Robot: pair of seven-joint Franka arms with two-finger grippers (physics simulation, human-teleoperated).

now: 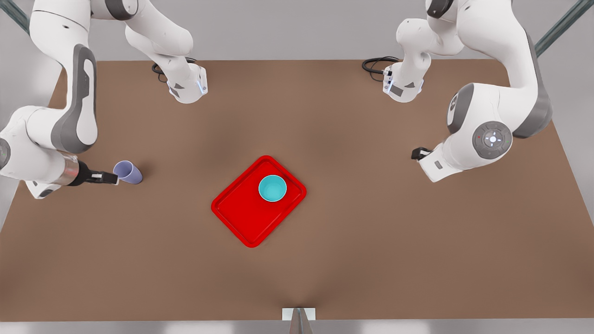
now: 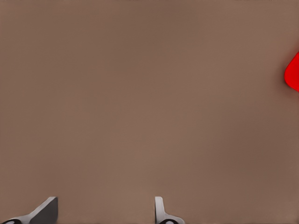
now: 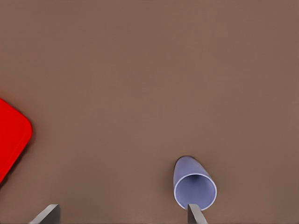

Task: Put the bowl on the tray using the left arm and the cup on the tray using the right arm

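The bowl (image 1: pixel 272 188) already sits upright on the tray (image 1: pixel 241 218), in its far-right part as the front view shows it. The cup (image 1: pixel 128 172) stands on the table (image 1: pixel 325 269), well to the front view's left of the tray, so the step in hand is judged to be the right arm's cup pick.

The right gripper (image 1: pixel 106 176) is at the cup; in the right wrist view its fingers (image 3: pixel 196 214) are spread, one tip at the cup's (image 3: pixel 195 184) rim, the other (image 3: pixel 46 214) well off to the side, nothing pinched. The cup isn't centred btwn them. To do it well, the arm should prob. shift sideways so both fingers straddle the wall, or one goes inside the mouth & one outside, then close gently, lift straight up w/o tipping, carry over the rim & set down on bare tray clear of the bowl.

The left gripper (image 1: pixel 420 153) waits at the front view's right, fingers (image 2: pixel 161 212) apart over bare table, holding nothing.

Count: 1 bowl, 1 cup, 1 tray, 2 arms.
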